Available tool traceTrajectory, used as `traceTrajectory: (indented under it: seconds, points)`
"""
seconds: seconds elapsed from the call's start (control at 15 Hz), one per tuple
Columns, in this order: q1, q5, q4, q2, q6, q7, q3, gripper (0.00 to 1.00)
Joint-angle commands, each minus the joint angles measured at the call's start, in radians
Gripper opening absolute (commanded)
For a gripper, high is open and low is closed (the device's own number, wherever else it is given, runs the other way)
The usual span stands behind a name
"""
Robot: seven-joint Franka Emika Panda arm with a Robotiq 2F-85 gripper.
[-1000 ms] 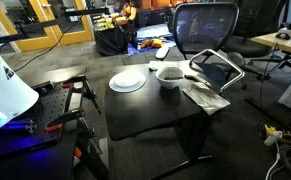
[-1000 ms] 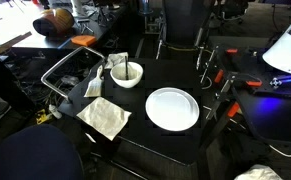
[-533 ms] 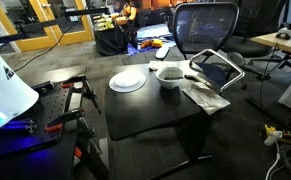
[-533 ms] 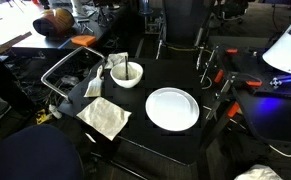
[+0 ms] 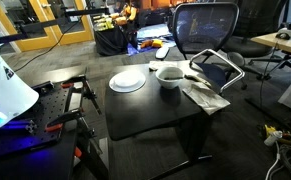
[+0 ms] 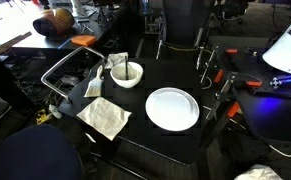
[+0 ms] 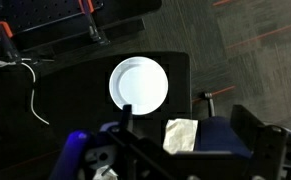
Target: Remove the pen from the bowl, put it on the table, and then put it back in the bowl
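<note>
The small white bowl (image 5: 170,75) stands on the black table (image 5: 145,110) near its far edge, beside the flat white plate (image 5: 128,81). In an exterior view the thin pen (image 6: 126,68) leans inside the bowl (image 6: 126,74). In the wrist view my gripper (image 7: 183,116) hangs high above the table (image 7: 80,100), its dark fingers (image 7: 125,116) wide apart with nothing between them. The plate (image 7: 138,84) lies below it. The bowl and pen do not show in the wrist view. The gripper itself is not seen in the exterior views.
A crumpled napkin (image 6: 105,117) lies on the table's edge next to the bowl, also in the wrist view (image 7: 182,135). A metal-framed blue seat (image 5: 217,70) stands beside the table. Red-handled clamps (image 5: 80,88) and an office chair (image 5: 205,25) are close by.
</note>
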Motion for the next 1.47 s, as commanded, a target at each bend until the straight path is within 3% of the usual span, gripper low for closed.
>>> traceTrajectory:
  seconds: [0.0,0.4,0.6,0.8,0.87,1.0,1.4]
  points:
    - [-0.048,-0.038,0.029,0.107,0.113,0.163,0.013,1.00]
    - [-0.064,-0.189,0.003,0.247,0.377,0.488,-0.002,1.00]
    - [-0.055,-0.354,-0.002,0.307,0.476,0.711,-0.009,1.00]
    - [-0.040,-0.573,0.005,0.341,0.476,0.960,-0.020,1.00]
    - [-0.029,-0.486,-0.002,0.330,0.472,0.840,-0.035,1.00]
    - [-0.026,-0.549,-0.002,0.342,0.471,0.920,-0.036,1.00]
    - [-0.032,-0.582,0.013,0.356,0.464,0.962,-0.041,1.00]
